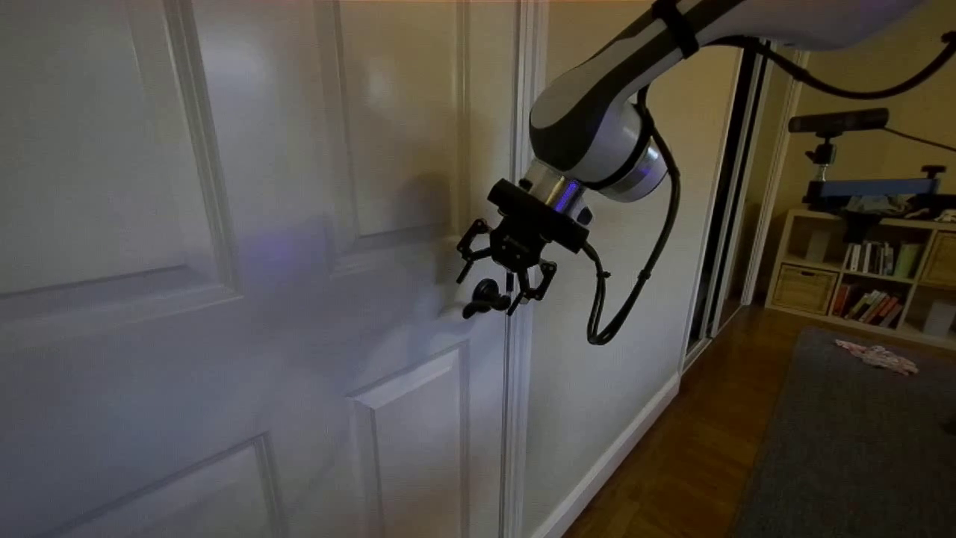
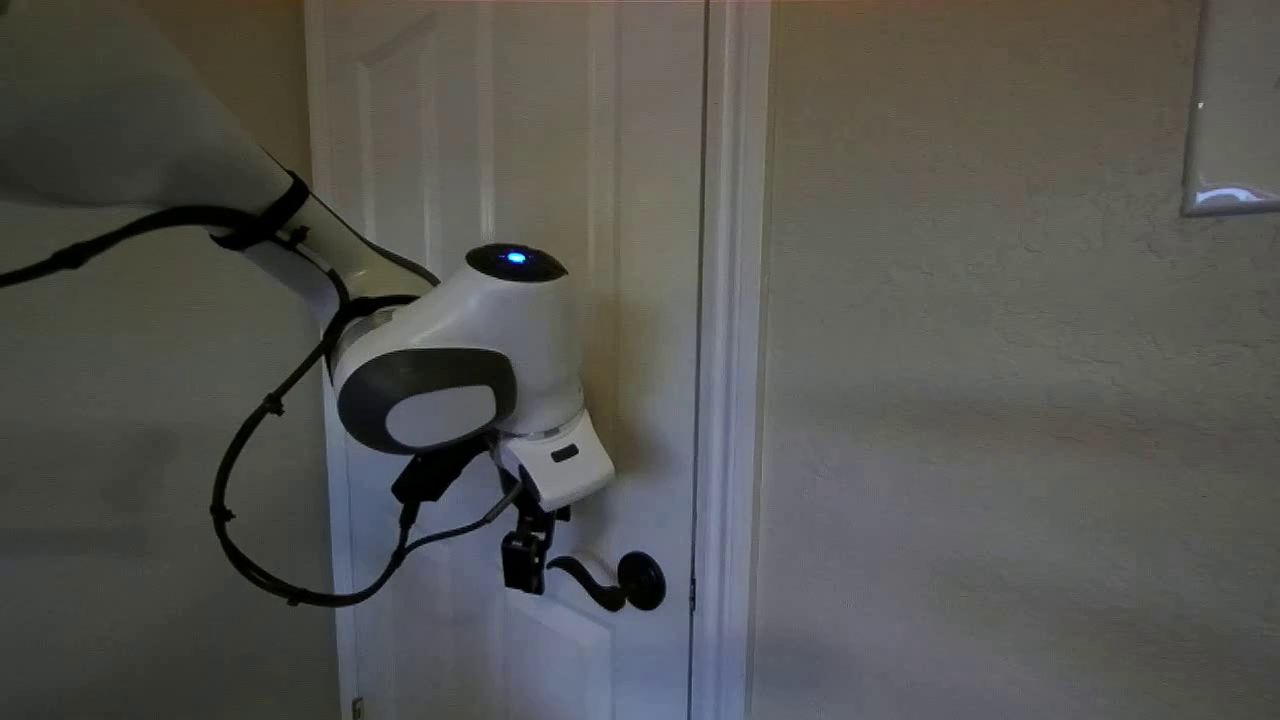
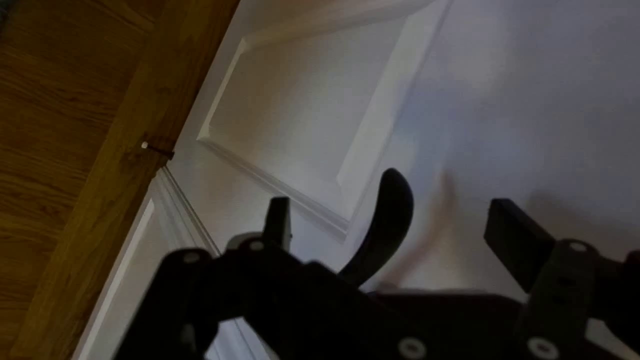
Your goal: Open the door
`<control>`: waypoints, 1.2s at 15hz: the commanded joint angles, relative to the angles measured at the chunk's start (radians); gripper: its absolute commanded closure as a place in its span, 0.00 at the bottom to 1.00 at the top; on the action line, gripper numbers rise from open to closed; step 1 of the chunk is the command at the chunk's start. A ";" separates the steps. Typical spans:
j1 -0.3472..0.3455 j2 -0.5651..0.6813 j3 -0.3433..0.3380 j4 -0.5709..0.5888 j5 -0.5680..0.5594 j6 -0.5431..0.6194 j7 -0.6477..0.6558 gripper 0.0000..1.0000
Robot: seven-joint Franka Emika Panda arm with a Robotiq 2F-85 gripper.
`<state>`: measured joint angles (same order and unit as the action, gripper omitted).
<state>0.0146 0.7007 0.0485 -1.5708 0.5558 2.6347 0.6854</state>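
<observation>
Door [image 1: 284, 321], white and panelled, spreads from seven to eleven o'clock in an exterior view, apparently closed, so the swing itself is already done. Its dark lever [image 1: 485, 301], near the dial's centre, looks unturned. The gripper [image 1: 488, 294] is right by it, fingers [image 3: 517, 242] spread wide and holding nothing; the wrist view shows the lever between their tips, seemingly apart from both. I judge the door's travel complete, with no more swinging to come. Further right, the arm [image 1: 590, 112] hangs between one and two o'clock, itself in the way should the door swing toward it. A rug [image 1: 836, 448] lies at four o'clock, a bookshelf [image 1: 811, 261] stands at three.
</observation>
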 commanded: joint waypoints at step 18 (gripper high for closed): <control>0.005 0.133 -0.027 0.200 -0.097 -0.112 0.045 0.86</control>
<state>0.0148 0.8292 0.0324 -1.4001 0.4822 2.5606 0.7028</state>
